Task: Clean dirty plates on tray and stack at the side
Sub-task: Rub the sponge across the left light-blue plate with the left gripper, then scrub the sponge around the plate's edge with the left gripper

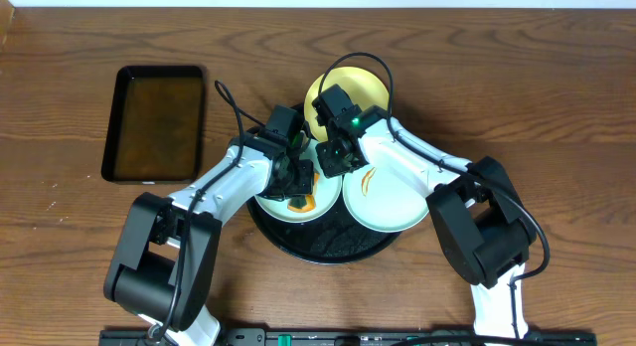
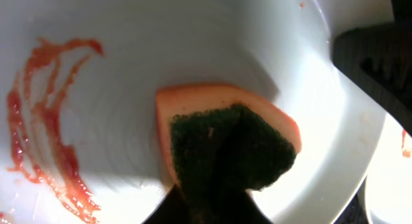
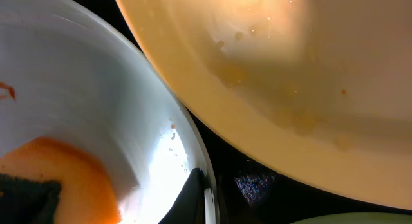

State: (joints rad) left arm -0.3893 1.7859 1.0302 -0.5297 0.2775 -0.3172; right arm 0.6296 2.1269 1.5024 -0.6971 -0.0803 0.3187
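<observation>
Scrubbing a smeared mint plate [image 2: 161, 56] on the round black tray [image 1: 318, 249], left gripper [image 1: 295, 179] clamps an orange-and-green sponge [image 2: 225, 140] vs. the plate's floor, red streaks beside it. Right gripper [image 1: 333, 159] sits at that plate's rim; grip can't be told. Yellow plate [image 1: 363, 87] at tray's far edge, 2nd mint plate [image 1: 393, 202] on tray's right; rect. tray [image 1: 154, 122] well apart, left.

**Table layout: trays and plates**

The round tray [image 1: 318, 252] is sitting at the near centre of the table [image 1: 79, 247]. The rectangular tray [image 1: 156, 124] is lying well apart, to its far left. The left plate [image 1: 270, 205] and right plate [image 1: 393, 202] are resting side by side in the round tray. The far plate [image 1: 368, 87] is lying just behind them at the tray's far edge. A sponge [image 2: 225, 147] is resting in the left plate.
</observation>
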